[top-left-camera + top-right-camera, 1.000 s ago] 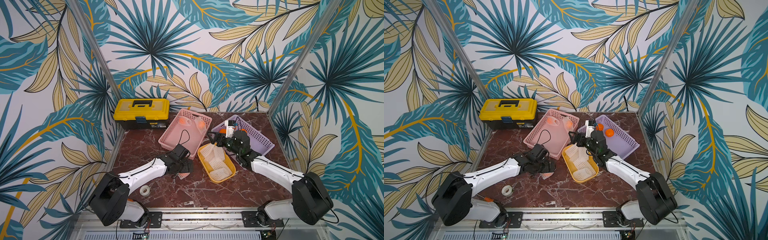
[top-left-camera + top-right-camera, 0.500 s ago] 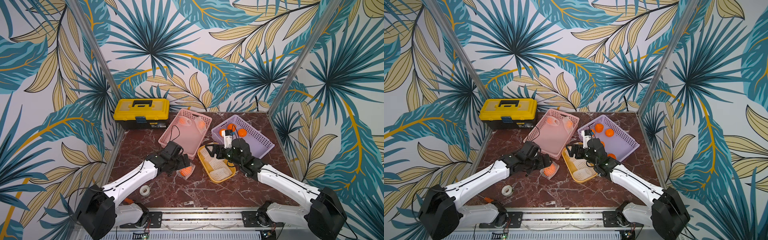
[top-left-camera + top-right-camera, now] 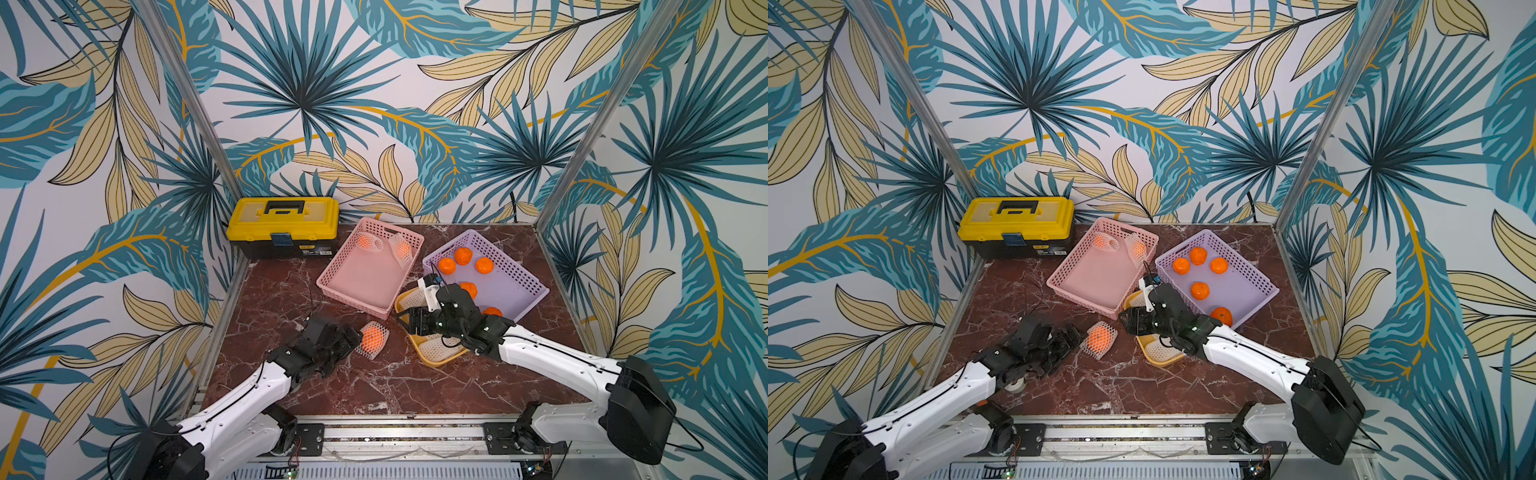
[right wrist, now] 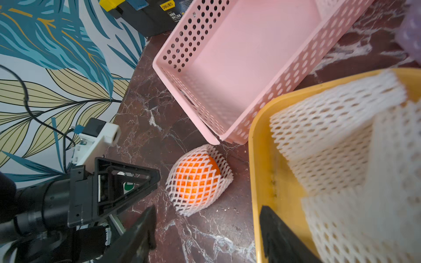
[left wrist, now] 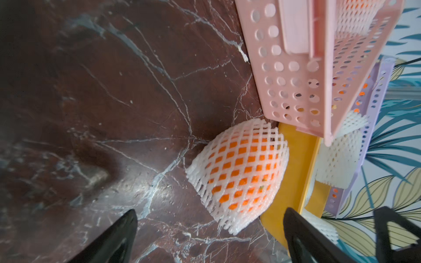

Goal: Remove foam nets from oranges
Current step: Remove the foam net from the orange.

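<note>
One orange in a white foam net [image 3: 372, 338] [image 3: 1099, 338] lies on the marble table between both grippers. My left gripper [image 3: 353, 336] [image 5: 210, 211] is open just to its left, with the netted orange [image 5: 241, 173] ahead of the fingertips and untouched. My right gripper [image 3: 407, 323] [image 4: 208, 208] hangs open at the yellow tray's near-left edge, the netted orange [image 4: 197, 180] a short way beyond it. Empty foam nets [image 3: 440, 347] [image 4: 330, 136] lie in the yellow tray [image 3: 432, 362]. Several bare oranges [image 3: 448, 266] sit in the purple basket [image 3: 519, 270].
The pink basket [image 3: 365, 276] holds two netted oranges [image 3: 365, 243] at its far end and stands close behind the loose one. A yellow toolbox [image 3: 284, 224] is at the back left. A white tape roll [image 3: 1017, 386] peeks out under my left arm.
My left gripper has drawn back toward the front left, uncovering the netted orange on the table. My right gripper moved from the purple basket across the yellow tray toward it, jaws narrowing slightly.
</note>
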Action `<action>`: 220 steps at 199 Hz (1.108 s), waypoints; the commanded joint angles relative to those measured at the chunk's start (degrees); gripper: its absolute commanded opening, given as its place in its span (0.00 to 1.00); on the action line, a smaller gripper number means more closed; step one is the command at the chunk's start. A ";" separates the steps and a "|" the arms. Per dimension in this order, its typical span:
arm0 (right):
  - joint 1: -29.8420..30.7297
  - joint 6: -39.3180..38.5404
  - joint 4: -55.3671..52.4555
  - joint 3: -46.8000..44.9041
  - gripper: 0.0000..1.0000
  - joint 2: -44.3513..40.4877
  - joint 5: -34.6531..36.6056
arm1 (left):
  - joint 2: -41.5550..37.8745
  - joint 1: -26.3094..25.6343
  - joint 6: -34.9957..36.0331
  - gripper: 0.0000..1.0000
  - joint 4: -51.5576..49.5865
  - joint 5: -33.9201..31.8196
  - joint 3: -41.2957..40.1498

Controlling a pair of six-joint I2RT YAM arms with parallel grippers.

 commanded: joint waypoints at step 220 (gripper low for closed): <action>6.11 -0.01 -0.31 4.28 0.61 9.16 -1.01 | 8.92 0.97 -2.39 0.29 30.57 5.30 -9.23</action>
